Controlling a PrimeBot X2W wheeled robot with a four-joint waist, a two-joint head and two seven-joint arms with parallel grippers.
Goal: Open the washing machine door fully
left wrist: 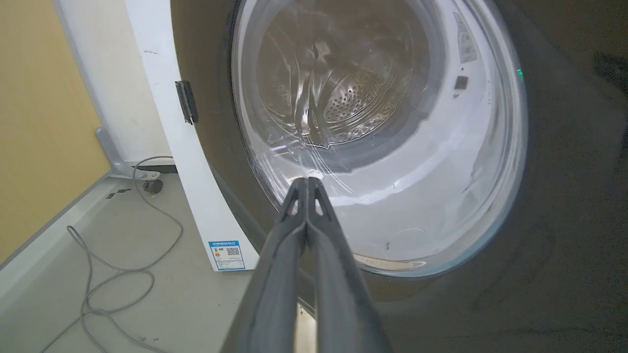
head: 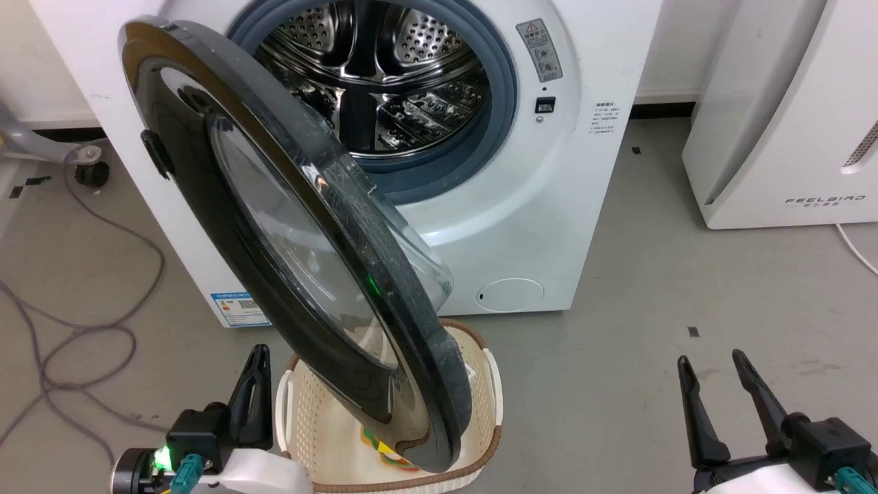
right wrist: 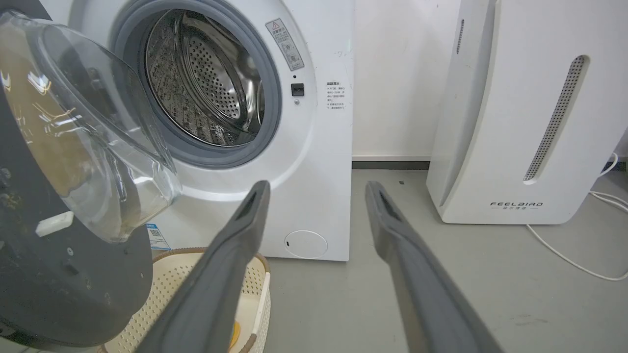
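A: Your left gripper [head: 258, 353], lower left, is pinched shut, empty; right gripper [head: 710, 358], lower right, gapes empty.
B: The door [head: 295, 247]?
A: Centre-left, half open above the basket [head: 491, 398]; your closed fingers [left wrist: 279, 274] could skid off its gloss.

Before washing machine [head: 549, 206], left half: door [head: 309, 261] swung out across drum mouth [head: 384, 82]; basket [head: 491, 367] beneath. Right half: mouth open, bare floor [head: 651, 288]. Right: white appliance [head: 775, 103], floor gap between. Left: loose cables [head: 162, 261].

One washing machine [head: 521, 206], one door [head: 185, 213], one basket [head: 491, 384], one FEELBIRD appliance [head: 775, 137], two end effectors [head: 258, 351] [head: 710, 357]
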